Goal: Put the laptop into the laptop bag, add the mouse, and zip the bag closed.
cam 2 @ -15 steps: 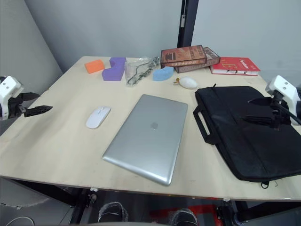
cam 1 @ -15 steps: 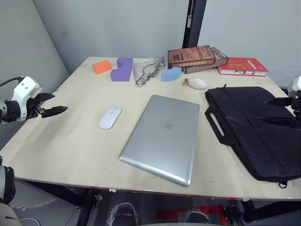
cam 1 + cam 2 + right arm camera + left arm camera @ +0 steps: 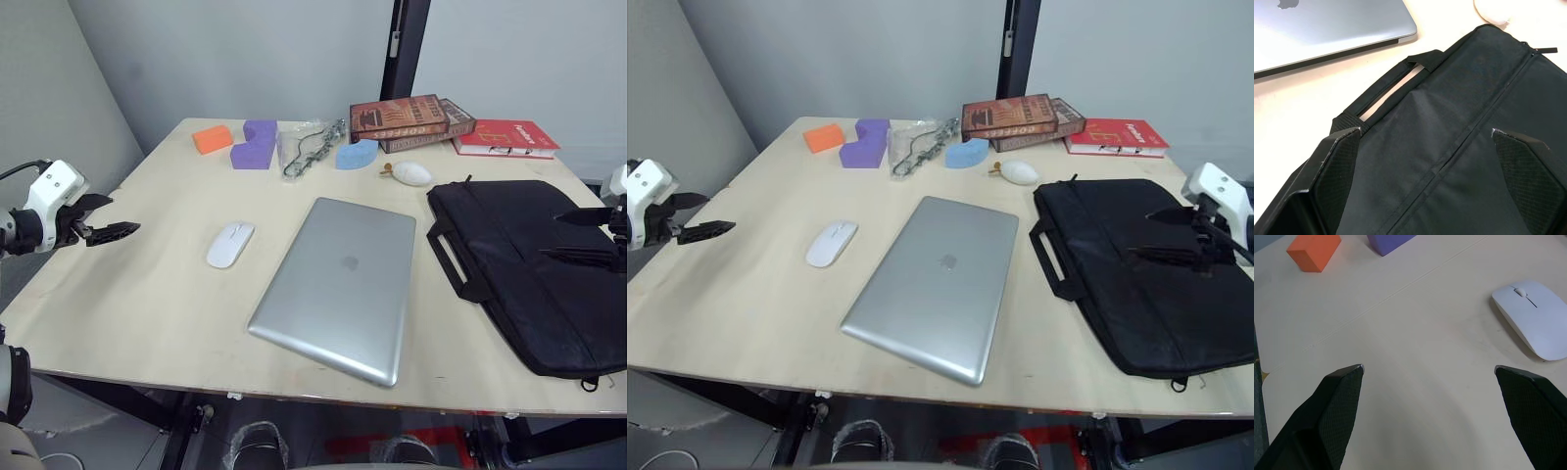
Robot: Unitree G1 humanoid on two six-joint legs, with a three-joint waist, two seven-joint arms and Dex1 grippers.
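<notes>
Laptop (image 3: 340, 286): likely stiff, heavy, slick; grip a long edge. Laptop bag (image 3: 534, 264) floppy. Left gripper (image 3: 116, 231) and right gripper (image 3: 1161, 233) fingers spread, empty.

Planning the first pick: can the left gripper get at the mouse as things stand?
Probably yes: the left gripper, fingers open, faces the mouse across bare table, with nothing between them.

Pale wooden table (image 3: 147, 313), grey walls (image 3: 225, 59) — black vertical post (image 3: 404, 49) behind
</notes>
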